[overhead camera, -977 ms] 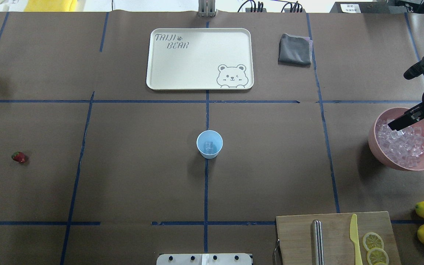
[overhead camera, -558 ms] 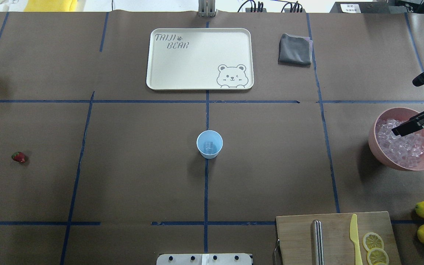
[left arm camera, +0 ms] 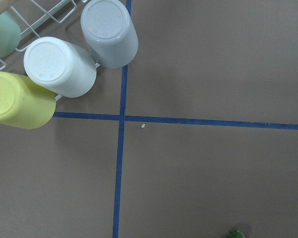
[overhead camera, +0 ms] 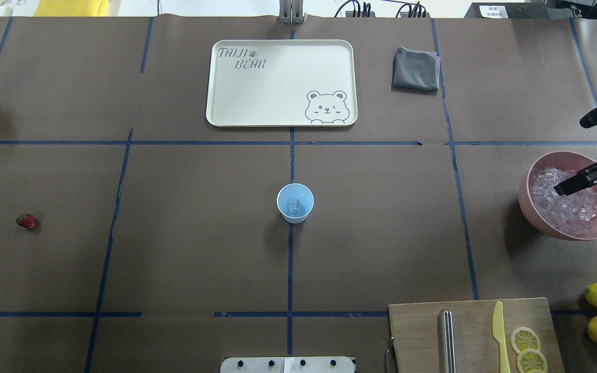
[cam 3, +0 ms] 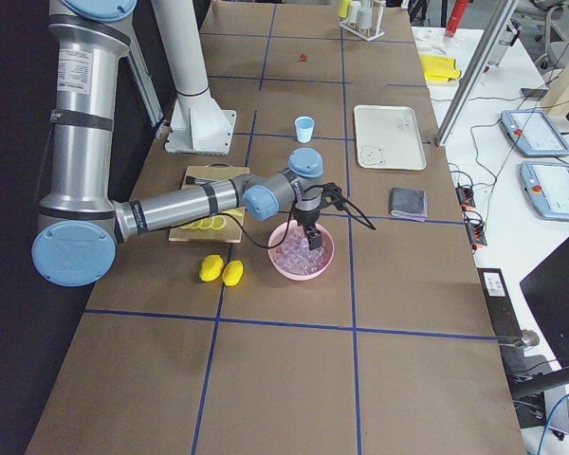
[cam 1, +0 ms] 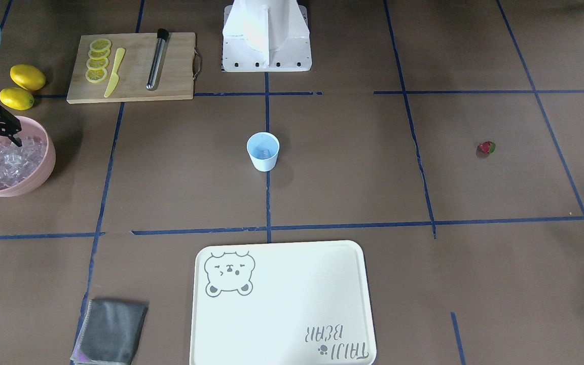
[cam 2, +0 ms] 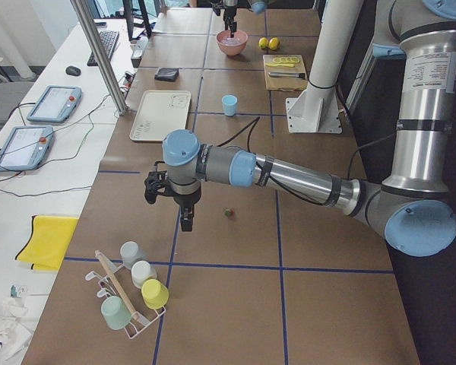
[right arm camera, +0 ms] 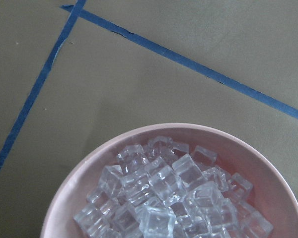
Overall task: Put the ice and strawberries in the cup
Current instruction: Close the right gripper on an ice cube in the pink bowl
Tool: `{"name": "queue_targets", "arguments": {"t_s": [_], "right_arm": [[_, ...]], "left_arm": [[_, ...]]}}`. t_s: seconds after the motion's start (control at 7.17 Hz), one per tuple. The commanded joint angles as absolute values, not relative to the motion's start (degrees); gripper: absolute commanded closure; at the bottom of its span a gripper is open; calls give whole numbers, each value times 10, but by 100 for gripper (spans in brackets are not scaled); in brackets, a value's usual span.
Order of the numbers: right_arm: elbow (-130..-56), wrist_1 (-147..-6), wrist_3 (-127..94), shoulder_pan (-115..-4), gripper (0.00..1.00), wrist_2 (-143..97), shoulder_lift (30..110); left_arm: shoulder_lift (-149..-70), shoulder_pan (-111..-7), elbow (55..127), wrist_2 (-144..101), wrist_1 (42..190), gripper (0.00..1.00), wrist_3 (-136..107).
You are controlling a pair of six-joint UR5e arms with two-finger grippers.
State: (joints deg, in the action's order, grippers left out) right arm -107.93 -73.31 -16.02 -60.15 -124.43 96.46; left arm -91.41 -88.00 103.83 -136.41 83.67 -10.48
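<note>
**Ice partly in, strawberry not yet moved**

Cup point(overhead camera: 295, 203) is standing upright at the centre of the overhead view, on the blue tape line. At least one ice cube point(overhead camera: 293, 206) is showing inside it, but an exact count is not readable. No red is showing in the cup.

Strawberry point(overhead camera: 27, 221) is lying on the bare table at the far left of the overhead view, well apart from the cup. In the left wrist view only its green cap is peeking in at the bottom edge.

Right gripper point(overhead camera: 571, 156) is hanging over the pink bowl point(overhead camera: 524, 192) at the right edge of the overhead view, jaws spread wide with nothing between them. One finger is reaching over the heaped ice point(overhead camera: 563, 210). Whether it is touching the cubes cannot be told.

Left gripper point(cam 2: 167, 213) is hovering above the table near the strawberry in the left side view. Its opening cannot be told, as the wrist camera is showing no fingers.

Judgement: the ice part is under way, and the right arm is probably going for another cube. The strawberry part is not started. Remaining: grasp a cube, carry it to the cup, release, then pick the strawberry and drop it in.
</note>
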Motion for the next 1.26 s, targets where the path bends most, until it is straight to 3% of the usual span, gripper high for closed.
{"name": "queue_targets", "arguments": {"t_s": [0.0, 0.56, 1.12], "right_arm": [[-1065, -733, -161, -600, 5, -1244, 957], [-1048, -733, -162, -594, 7, -1245, 940], [-1047, -733, -163, -580, 20, -1246, 940]], "left_arm": [[-914, -880, 1039, -1364, 837, 0, -105], [-914, -880, 1039, -1364, 837, 0, -105], [-913, -880, 1039, -1363, 837, 0, -105]]}}
